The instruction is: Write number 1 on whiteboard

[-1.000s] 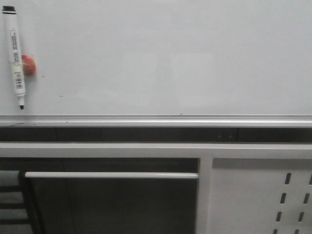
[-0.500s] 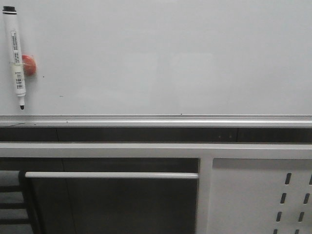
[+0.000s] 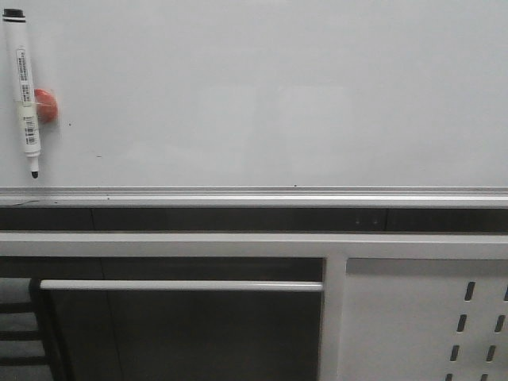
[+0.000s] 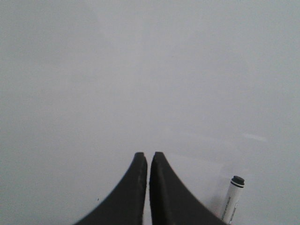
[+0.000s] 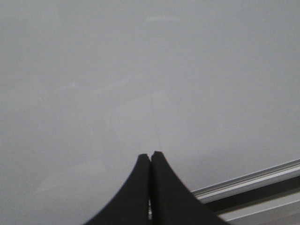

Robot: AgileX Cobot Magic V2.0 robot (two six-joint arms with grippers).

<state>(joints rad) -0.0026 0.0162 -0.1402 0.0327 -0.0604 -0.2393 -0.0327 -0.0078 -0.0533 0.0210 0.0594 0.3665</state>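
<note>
From the front, the whiteboard (image 3: 262,95) carries one marker (image 3: 22,87), its label unreadable, beside one red magnet (image 3: 46,105); each wrist view shows one gripper, left (image 4: 147,157) and right (image 5: 150,155), the left's fingers slightly apart, the right's together, over blank board.

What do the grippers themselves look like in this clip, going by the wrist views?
Both match: the left gripper and right gripper each show two matte black fingers, broad at the base and curving inward to narrow tips. No cables, markings or labels are visible on them. The arms are out of view.
</note>
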